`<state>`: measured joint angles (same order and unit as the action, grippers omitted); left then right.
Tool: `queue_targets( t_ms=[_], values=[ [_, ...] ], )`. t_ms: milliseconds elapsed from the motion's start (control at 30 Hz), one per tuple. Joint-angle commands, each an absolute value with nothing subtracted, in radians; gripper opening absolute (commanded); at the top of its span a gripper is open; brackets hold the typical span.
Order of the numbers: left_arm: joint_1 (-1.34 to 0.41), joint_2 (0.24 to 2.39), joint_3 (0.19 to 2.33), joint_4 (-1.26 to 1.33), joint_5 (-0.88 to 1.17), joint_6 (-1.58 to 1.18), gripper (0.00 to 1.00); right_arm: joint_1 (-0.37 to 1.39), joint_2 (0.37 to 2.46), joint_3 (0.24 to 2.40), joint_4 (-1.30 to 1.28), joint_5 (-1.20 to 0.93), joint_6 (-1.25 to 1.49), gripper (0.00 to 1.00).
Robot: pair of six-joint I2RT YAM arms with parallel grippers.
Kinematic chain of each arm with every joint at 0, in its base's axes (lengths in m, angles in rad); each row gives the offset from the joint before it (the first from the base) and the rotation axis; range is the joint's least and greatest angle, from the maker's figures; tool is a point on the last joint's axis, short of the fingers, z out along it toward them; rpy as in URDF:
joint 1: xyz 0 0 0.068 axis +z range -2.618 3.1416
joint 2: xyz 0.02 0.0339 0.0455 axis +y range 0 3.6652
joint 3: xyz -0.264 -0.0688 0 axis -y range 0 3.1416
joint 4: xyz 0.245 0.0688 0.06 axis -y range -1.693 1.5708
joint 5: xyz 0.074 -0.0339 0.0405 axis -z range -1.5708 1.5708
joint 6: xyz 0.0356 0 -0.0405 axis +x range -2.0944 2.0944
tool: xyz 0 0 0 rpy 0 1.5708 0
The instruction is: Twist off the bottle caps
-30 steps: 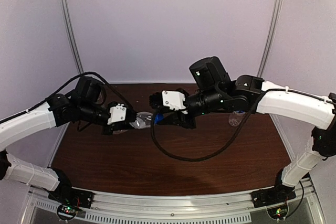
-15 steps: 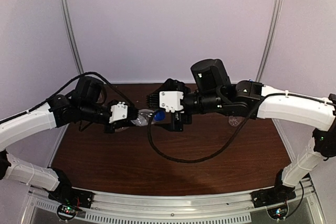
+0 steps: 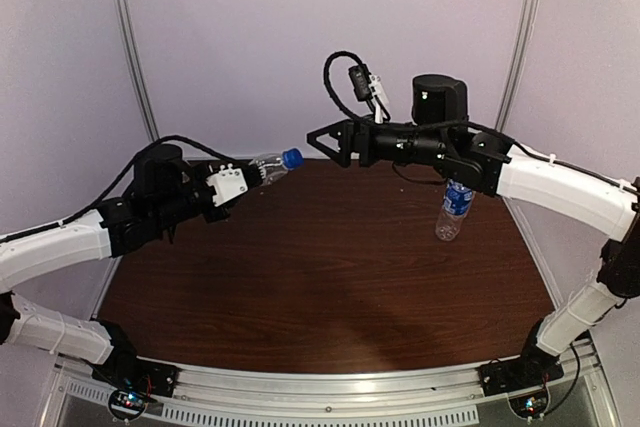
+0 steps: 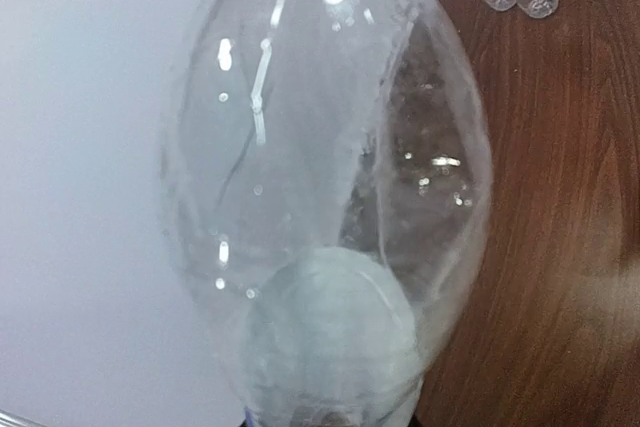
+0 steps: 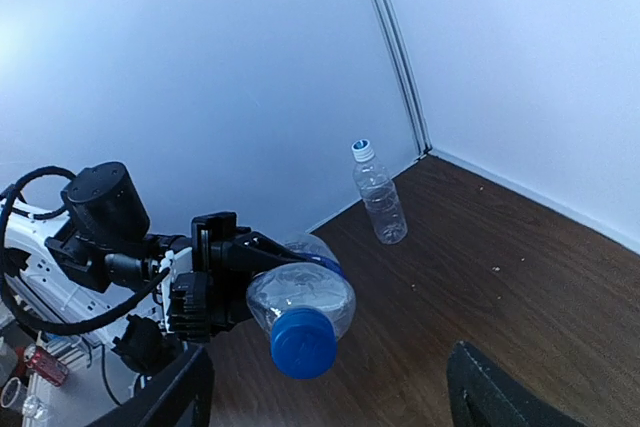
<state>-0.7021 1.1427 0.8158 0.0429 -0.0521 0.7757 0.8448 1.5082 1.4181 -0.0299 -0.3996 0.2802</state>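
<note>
Left fingers clamped on the lower body of a clear bottle, held aloft over the surface, neck tilted up and dark blue cap on, pointing at the right arm. Right fingers spread open, near the cap, not touching. Risks: the thin wall (looks dented in the wrist view) may rotate or collapse in the grip under torque. An off-axis closure could slip off the cap — or shove the bottle loose.

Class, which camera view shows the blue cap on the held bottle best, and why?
Right wrist: the blue cap faces the lens, whole and near. The top view shows it tiny and side-on. The left wrist shows mostly the bottle body, the cap barely at the top edge.
</note>
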Motion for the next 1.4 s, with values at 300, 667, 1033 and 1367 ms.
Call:
queue_targets(
  t_ms=[300,667,1033,1367],
  values=[
    [-0.704,1.132,0.79,0.207,-0.115,0.858,0.13,0.91,1.674,1.584,-0.118,-0.423,0.468,0.72],
    [-0.704,1.131,0.783,0.219,-0.109,0.874,0.13,0.909,1.699,1.609,-0.132,-0.438,0.447,0.17],
    [-0.704,1.124,0.856,-0.275,0.313,0.844,0.12,0.96,1.538,1.525,-0.379,-0.593,-0.298,0.0],
    [-0.704,1.141,0.903,-0.471,0.452,0.874,0.07,1.133,1.496,1.45,-0.486,-0.242,-1.016,0.0]
  ],
)
